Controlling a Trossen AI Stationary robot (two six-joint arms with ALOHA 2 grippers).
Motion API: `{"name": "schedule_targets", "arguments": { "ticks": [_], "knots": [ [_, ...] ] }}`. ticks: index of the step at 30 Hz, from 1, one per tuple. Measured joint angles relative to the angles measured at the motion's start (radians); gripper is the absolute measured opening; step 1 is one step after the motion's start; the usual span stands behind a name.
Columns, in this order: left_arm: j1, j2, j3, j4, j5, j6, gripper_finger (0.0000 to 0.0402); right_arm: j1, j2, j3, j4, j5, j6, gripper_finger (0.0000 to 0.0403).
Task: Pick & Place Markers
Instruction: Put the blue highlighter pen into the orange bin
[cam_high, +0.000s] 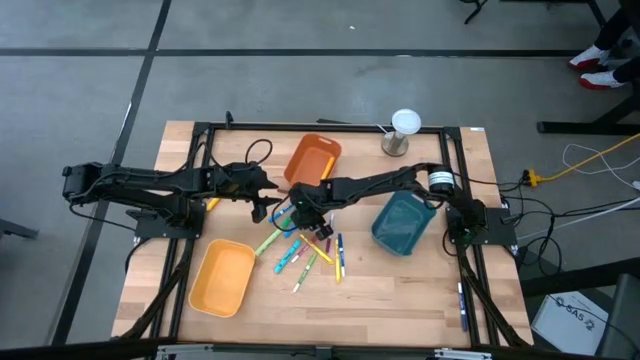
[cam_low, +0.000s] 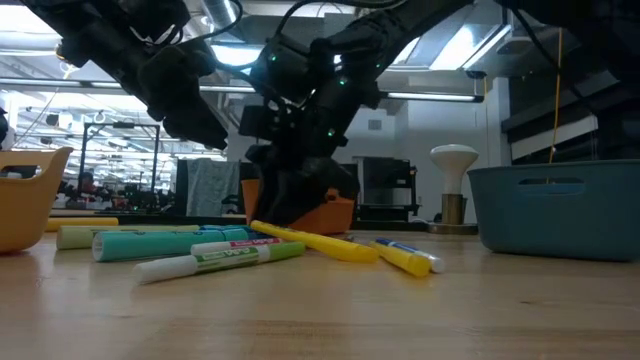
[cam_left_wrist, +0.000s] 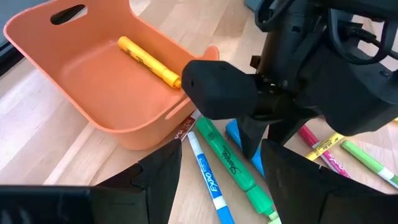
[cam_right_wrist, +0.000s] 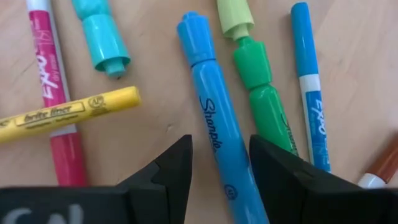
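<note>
Over marker pile, right gripper (cam_right_wrist: 219, 165) jaws straddle blue Sharpie (cam_right_wrist: 217, 124) (unclamped); left gripper (cam_left_wrist: 217, 180) jaws apart.

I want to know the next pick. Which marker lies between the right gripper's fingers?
The blue Sharpie marker: it runs straight into the gap of the right gripper, whose open fingers stand on either side of it. The green marker and yellow highlighter lie outside.

Under my pincer (cam_right_wrist: 219, 163): a blue marker (cam_right_wrist: 214, 106) with black script, a green one (cam_right_wrist: 258, 93), a yellow one (cam_right_wrist: 68, 113), a pink one (cam_right_wrist: 53, 93). At 12 o'clock, an orange bin (cam_high: 312, 158); 3 o'clock, teal bin (cam_high: 402, 224).
</note>
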Motion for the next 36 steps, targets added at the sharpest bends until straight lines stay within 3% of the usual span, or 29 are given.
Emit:
{"name": "schedule_targets", "arguments": {
  "ticks": [7,16,20,31,36],
  "knots": [
    [0.0,0.0,0.0,0.007,0.0,-0.006,0.0214,0.0,0.001,0.0,-0.016,-0.002,0.009,0.0149],
    [0.0,0.0,0.0,0.007,-0.001,-0.018,0.0214,0.0,0.001,0.002,-0.047,-0.041,0.056,0.0057],
    [0.0,0.0,0.0,0.007,-0.001,-0.018,0.0214,0.0,-0.004,0.005,-0.069,-0.048,0.062,0.0042],
    [0.0,0.0,0.0,0.007,-0.001,-0.018,0.0214,0.0,0.0,0.002,-0.052,-0.006,0.058,0.0065],
    [0.0,0.0,0.0,0.007,-0.001,-0.018,0.0214,0.001,0.003,-0.001,-0.046,0.043,0.049,0.0098]
  ]
}}
